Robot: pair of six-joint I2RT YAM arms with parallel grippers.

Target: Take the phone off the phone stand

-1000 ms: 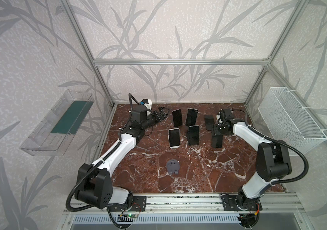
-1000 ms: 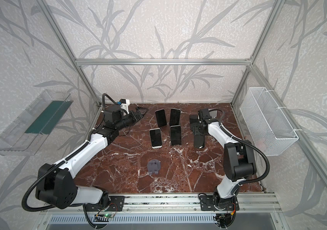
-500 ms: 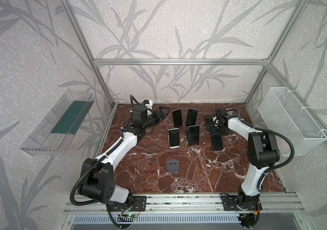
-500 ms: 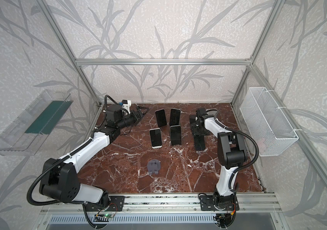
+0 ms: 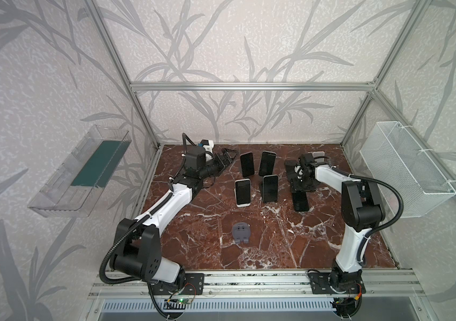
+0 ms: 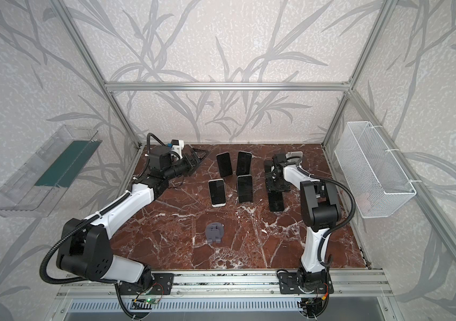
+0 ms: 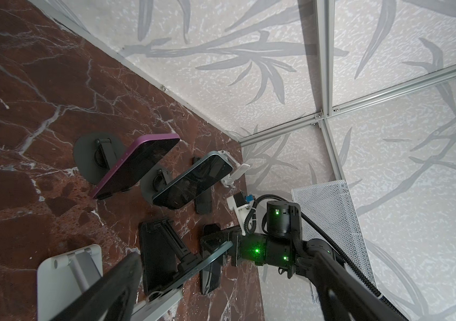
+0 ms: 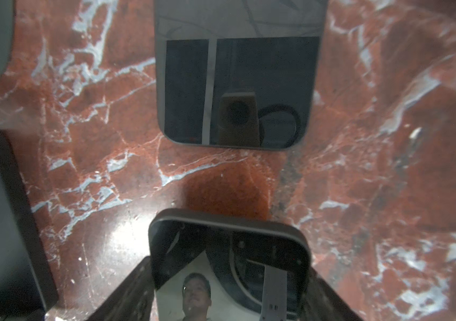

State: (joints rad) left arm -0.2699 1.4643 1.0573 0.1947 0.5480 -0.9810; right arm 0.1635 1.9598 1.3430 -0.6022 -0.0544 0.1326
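Right wrist view: the phone (image 8: 229,250), judged stiff and slippery, is clamped at its side edges by the right gripper (image 8: 229,280); the left gripper (image 5: 228,157) is seen open in the left wrist view.

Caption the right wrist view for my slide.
Right gripper grips a phone over the marble table, a second phone lying flat nearby.

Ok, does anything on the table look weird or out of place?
Yes. A small grey stand sits empty and alone at the front, away from the propped phones. A dark phone also lies flat on the table by the right arm, not on any stand.
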